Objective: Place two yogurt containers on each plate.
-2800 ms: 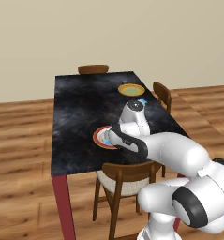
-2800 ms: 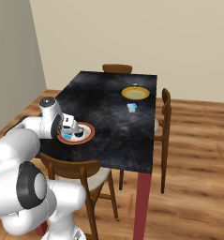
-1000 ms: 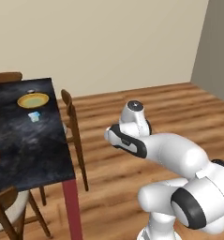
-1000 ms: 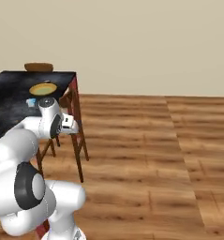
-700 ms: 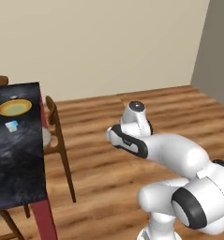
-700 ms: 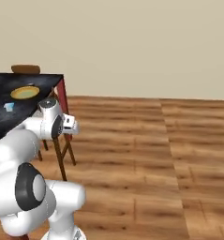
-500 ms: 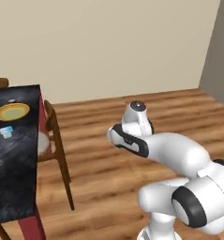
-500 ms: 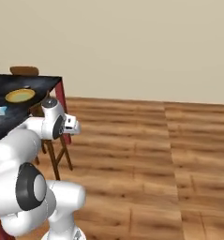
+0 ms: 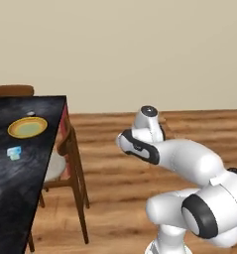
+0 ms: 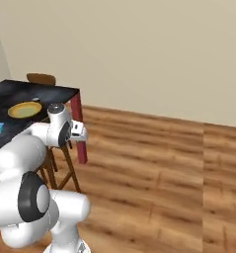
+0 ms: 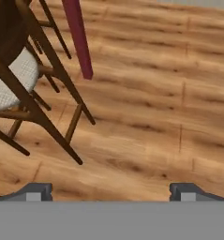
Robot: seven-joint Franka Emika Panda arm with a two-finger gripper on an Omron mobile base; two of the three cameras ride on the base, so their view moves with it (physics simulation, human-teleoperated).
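Off past the table (image 9: 21, 183) corner over bare floor, the fingers (image 11: 108, 191) hang wide and empty since the blue yogurt cup (image 9: 14, 153) sits loose beside the yellow plate (image 9: 27, 127), probably next up.

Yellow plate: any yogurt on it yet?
No. The yellow plate is bare; one light blue cup sits on the table beside it, apart.

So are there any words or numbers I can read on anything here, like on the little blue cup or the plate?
No readable text: none anywhere.
Light blue yogurt container: too small and blurred to tell if it has a label.
Yellow-orange plate: plain, no writing.
Dark table, chair, wooden floor and wall: no signs or numbers.
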